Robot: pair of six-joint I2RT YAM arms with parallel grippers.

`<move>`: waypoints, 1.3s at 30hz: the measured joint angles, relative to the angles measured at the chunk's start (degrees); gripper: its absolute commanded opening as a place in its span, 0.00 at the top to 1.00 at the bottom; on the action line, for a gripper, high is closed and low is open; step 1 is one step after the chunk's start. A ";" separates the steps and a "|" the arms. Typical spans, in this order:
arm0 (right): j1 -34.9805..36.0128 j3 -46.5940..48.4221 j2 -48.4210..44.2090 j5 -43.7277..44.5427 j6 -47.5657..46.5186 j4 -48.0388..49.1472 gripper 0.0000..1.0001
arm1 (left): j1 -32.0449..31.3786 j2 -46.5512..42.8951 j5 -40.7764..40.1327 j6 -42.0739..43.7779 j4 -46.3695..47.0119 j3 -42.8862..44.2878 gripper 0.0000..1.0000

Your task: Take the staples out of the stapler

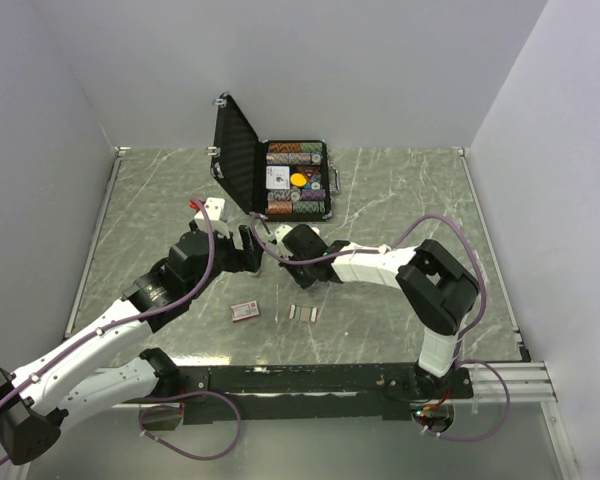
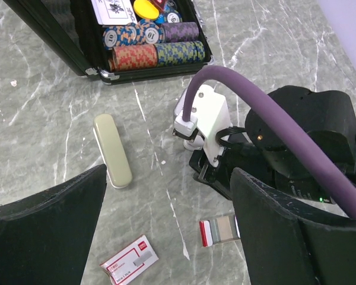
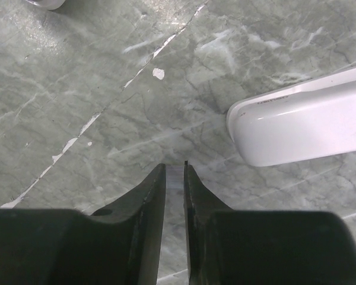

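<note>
A cream stapler (image 2: 113,150) lies flat on the marble table; its white end also shows in the right wrist view (image 3: 296,127). My right gripper (image 3: 175,169) is nearly shut on a thin silvery strip of staples (image 3: 175,178) held just above the table, beside the stapler's end. In the top view it (image 1: 298,250) hovers mid-table. More staple strips (image 1: 302,312) lie on the table in front; in the left wrist view they (image 2: 222,228) lie beside a red-edged piece. My left gripper (image 2: 166,237) is wide open and empty, above the table (image 1: 248,250).
A reddish-pink and white staple box (image 2: 129,259) lies at the near left, also seen from above (image 1: 244,311). An open black case of poker chips (image 1: 295,180) stands at the back. The right arm's purple cable (image 2: 273,119) arcs close to my left gripper.
</note>
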 measured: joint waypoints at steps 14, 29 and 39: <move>2.75 -1.36 -9.38 0.63 8.24 -8.79 0.80 | 0.00 -0.35 1.51 -0.04 0.46 0.00 0.10; 7.58 1.51 -11.13 4.90 33.00 -20.61 0.86 | 0.00 -4.09 3.52 -1.75 -0.20 0.00 0.10; 8.41 1.46 -10.08 7.15 43.91 -22.14 0.82 | 0.00 -6.49 8.57 -3.67 -0.61 0.00 0.11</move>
